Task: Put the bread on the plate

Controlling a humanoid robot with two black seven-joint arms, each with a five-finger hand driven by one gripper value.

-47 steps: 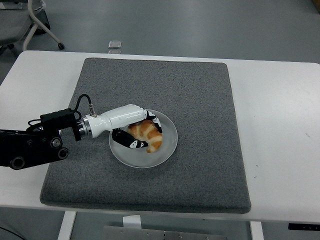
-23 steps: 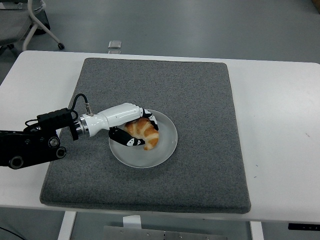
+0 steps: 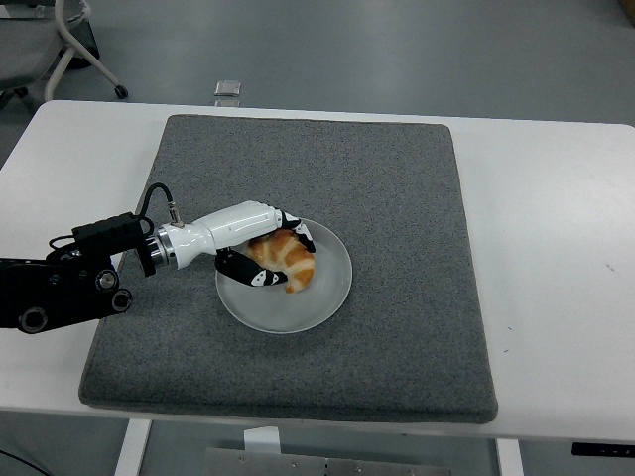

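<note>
A golden-brown croissant (image 3: 289, 260) lies on the left part of a round grey-white plate (image 3: 322, 297) in the middle of the mat. My left hand (image 3: 278, 253), white with black fingertips, reaches in from the left and is around the croissant, fingers behind it and thumb in front. Whether the bread rests fully on the plate or is held just above it cannot be told. The right arm is out of view.
The plate sits on a large dark grey mat (image 3: 397, 198) covering most of the white table (image 3: 556, 228). A small grey object (image 3: 228, 89) lies on the floor past the table's far edge. A chair base (image 3: 60, 50) stands at the top left.
My left hand has drawn slightly left and back over the plate, taking the croissant with it. The grasp has begun to loosen.
</note>
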